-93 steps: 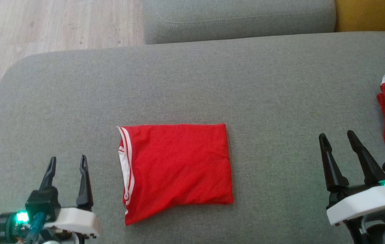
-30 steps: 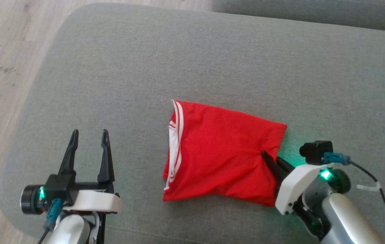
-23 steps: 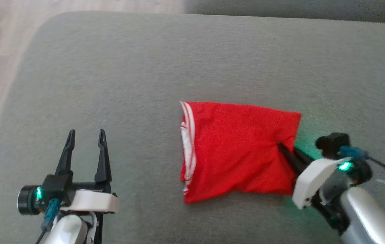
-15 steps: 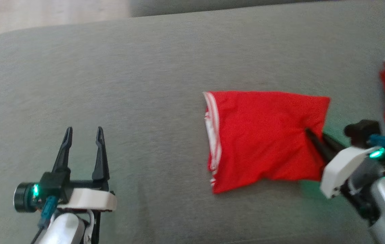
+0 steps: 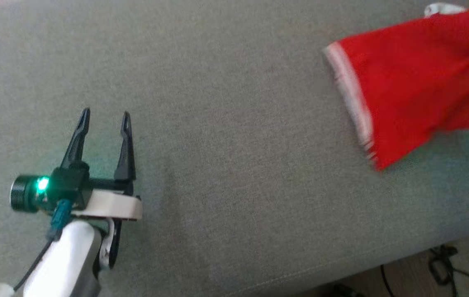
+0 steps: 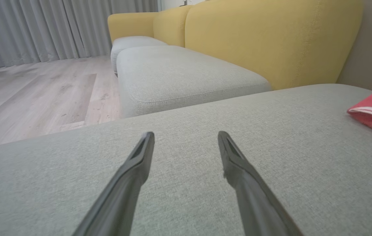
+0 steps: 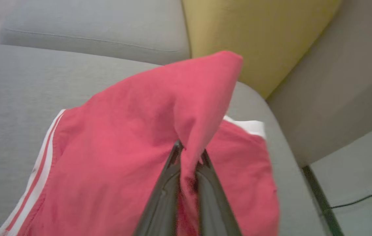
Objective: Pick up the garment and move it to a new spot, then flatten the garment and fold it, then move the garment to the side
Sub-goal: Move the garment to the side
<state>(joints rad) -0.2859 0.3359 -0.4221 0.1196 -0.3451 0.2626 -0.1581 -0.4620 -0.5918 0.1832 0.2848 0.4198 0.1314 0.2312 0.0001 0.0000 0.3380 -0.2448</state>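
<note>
The garment [image 5: 416, 82] is a folded red piece of thin, fine-knit cloth with 2 narrow white stripes along 1 edge. In the head view it sits blurred at 2 o'clock, over the grey sofa cushion [image 5: 218, 123], striped edge toward 8 o'clock. The cushion is coarse woven fabric, broad and flat with a rounded, seamed front edge.

In the right wrist view the right gripper [image 7: 191, 149] has its 2 dark tapered fingers pressed nearly together on a fold of the garment [image 7: 123, 147]. The cloth rises above the tips in a soft peak toward 12 o'clock and drapes away toward 8 o'clock. Whether its lower edge touches the cushion cannot be told. At 3 o'clock of the fingers a second red cloth [image 7: 248, 157] with a white band shows behind it.

The left gripper [image 5: 105, 113] is at 8 o'clock in the head view, fingers spread wide and holding nothing, above bare cushion. In its own wrist view the left gripper [image 6: 186, 134] points toward a smooth yellow backrest [image 6: 271, 42] at 1 o'clock and pale wood-plank floor [image 6: 42, 91] at 10 o'clock.
</note>
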